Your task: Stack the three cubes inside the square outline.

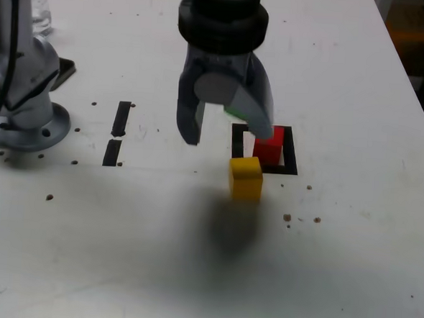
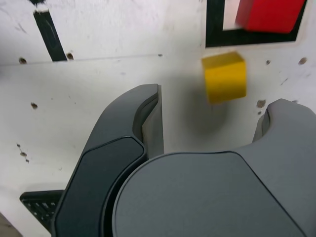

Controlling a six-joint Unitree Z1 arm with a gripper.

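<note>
A robot arm's gripper (image 1: 228,127) hangs above a white table (image 1: 349,268), its two dark jaws spread wide with only air between them; it holds nothing. In the exterior view the gripper sits over the near-left edge of the square outline (image 1: 290,151), a frame of black tape with a white centre.

A red cube (image 1: 269,148) rests inside the outline. A sliver of green (image 1: 234,113) shows just behind the gripper's right-hand jaw in that view, but too little of it is visible to say whether it is the green cube or where it lies. The yellow cube (image 1: 245,178) stands on the bare table just outside the outline's near edge, close to the red cube but apart from it.

The wrist view shows the yellow cube (image 2: 224,76) ahead of the open jaws, nearer the right-hand one, with the red cube (image 2: 269,15) beyond it inside the tape frame (image 2: 214,29).

Two short black tape strips (image 1: 118,131) lie end to end toward the exterior view's left, near the arm's grey base (image 1: 28,112). Small dark specks dot the tabletop.
</note>
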